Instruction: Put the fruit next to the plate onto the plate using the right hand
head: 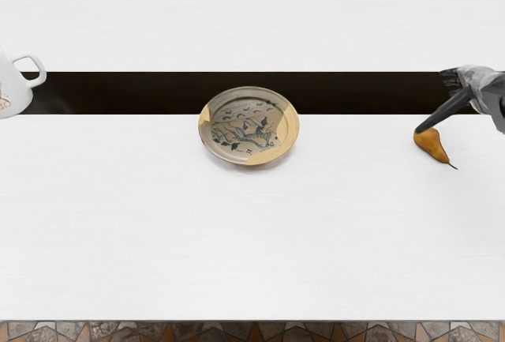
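A white table (252, 239) is seen from above, crossed from left to right by a dark gap (142, 93) at mid-depth. At the far left edge a white mug (13, 86) is cut off by the frame, with its handle turned to the right. A strip of patterned floor tiles (252, 332) is shown along the near edge. Between the plate (213, 113) and the fruit only bare tabletop is found, and nothing is set in the way.

One plate, one fruit, one mug and one hand are counted. The left arm is not shown.

The plate is placed at the middle of the table, partly over the near edge of the gap. It is round, with a tan rim and a blue drawing on its pale centre, and nothing is carried on it.

The fruit is a pear (432, 144), yellow-orange, laid on its side well to the right of the plate, with its thin stem pointed near and right. The right hand (477, 89) is entered from the right edge, just beyond the pear. One dark finger (442, 113) is stretched down to the pear's far left end, where contact seems to be made. The fingers are not closed about the pear, and nothing is held.
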Robot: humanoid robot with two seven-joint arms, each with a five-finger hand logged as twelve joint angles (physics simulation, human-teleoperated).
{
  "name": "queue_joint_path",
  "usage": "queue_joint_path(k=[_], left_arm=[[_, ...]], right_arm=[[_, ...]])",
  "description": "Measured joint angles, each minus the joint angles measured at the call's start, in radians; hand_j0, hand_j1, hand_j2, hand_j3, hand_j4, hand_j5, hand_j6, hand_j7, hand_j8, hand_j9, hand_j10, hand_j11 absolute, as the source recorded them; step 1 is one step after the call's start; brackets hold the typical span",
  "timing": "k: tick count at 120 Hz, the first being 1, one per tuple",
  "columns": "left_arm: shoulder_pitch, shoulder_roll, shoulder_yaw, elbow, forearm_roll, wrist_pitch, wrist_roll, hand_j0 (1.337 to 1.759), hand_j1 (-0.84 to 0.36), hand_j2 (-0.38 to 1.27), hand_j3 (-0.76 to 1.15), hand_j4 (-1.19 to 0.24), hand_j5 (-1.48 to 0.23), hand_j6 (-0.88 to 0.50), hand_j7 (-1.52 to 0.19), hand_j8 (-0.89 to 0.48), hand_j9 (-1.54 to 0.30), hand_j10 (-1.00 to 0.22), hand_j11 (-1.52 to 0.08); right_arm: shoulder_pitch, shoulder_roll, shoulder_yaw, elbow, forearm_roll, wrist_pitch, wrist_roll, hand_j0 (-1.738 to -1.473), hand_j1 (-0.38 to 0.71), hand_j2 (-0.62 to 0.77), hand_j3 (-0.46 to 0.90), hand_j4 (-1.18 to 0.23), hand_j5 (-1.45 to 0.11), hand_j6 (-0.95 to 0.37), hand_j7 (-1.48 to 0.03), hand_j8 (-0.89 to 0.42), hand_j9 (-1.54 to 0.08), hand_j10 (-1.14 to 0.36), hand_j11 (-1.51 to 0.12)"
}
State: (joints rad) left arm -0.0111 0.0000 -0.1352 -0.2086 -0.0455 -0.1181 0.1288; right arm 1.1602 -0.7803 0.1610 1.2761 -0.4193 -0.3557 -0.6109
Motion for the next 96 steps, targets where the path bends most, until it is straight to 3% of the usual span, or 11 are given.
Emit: queue_joint_path(k=[38, 96], left_arm=[[0.000, 0.000, 0.000, 0.000, 0.000, 0.000, 0.000, 1.658, 0.35, 0.00, 0.00, 0.00, 0.00, 0.00, 0.00, 0.00, 0.00, 0.00, 0.00], [0.000, 0.000, 0.000, 0.000, 0.000, 0.000, 0.000, 1.658, 0.35, 0.00, 0.00, 0.00, 0.00, 0.00, 0.00, 0.00, 0.00, 0.00, 0.00]], right_arm=[[-0.043, 0.063, -0.034, -0.013, -0.097, -0.201, 0.000, -1.658, -0.19, -0.03, 0.00, -0.13, -0.17, -0.13, -0.17, -0.13, -0.17, -0.13, -0.17], [-0.039, 0.105, -0.113, -0.019, -0.134, -0.254, 0.000, -1.658, -0.14, -0.03, 0.00, -0.18, -0.23, -0.18, -0.23, -0.18, -0.23, -0.18, -0.23]])
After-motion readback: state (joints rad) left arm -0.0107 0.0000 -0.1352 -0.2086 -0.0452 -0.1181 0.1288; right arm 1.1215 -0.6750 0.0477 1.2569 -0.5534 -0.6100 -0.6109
